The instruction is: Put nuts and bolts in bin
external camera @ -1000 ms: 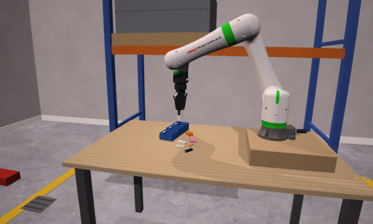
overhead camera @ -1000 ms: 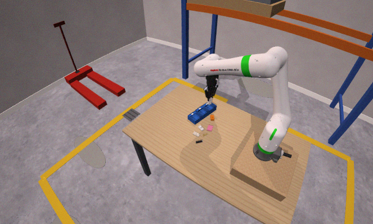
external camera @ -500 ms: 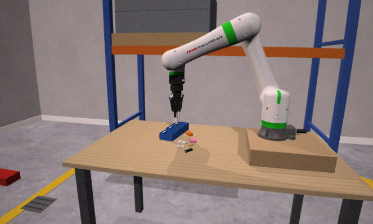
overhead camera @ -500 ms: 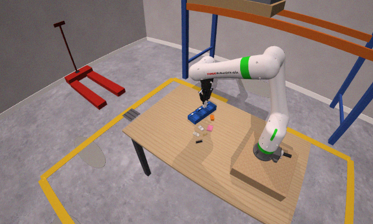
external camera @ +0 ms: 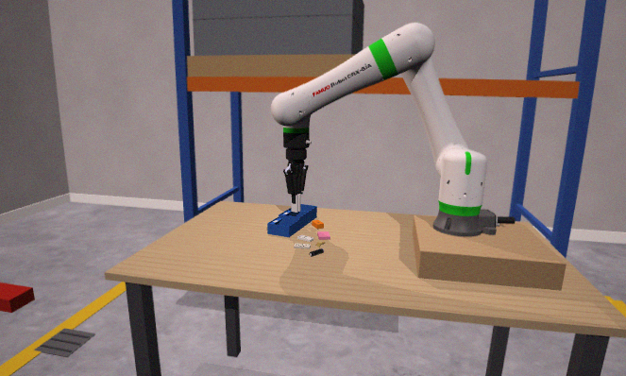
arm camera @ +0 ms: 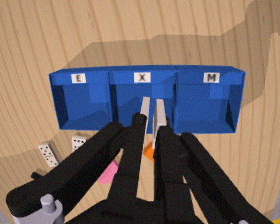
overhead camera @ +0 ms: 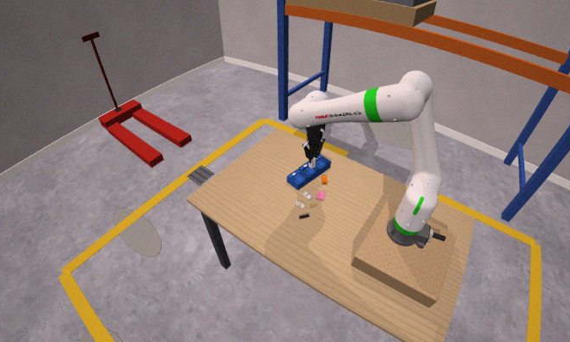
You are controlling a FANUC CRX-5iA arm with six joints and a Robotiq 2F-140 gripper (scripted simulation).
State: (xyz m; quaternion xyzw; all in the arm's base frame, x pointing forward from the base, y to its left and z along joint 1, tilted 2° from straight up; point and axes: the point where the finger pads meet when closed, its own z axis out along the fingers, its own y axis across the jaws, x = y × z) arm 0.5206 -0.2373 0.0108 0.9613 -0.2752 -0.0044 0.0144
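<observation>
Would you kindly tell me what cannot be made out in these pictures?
- Top and exterior views: the labels on the blue bin are too small to read.
- Wrist view: the pincer hides part of the middle compartment; whether anything thin sits between its nearly closed pads is unclear.
- Top and exterior views: the dots on the small pale dominoes are too small to count.

The worktop (external camera: 215, 264) is pale, matt wood with fine grain lines running along it. The arm (external camera: 347, 80) wears smooth, glossy white shells with green bands. The claw (arm camera: 152, 117) looks like matt black plastic with pale metal-looking tips. The blue bin row (arm camera: 211, 106) seems smooth plastic.
</observation>
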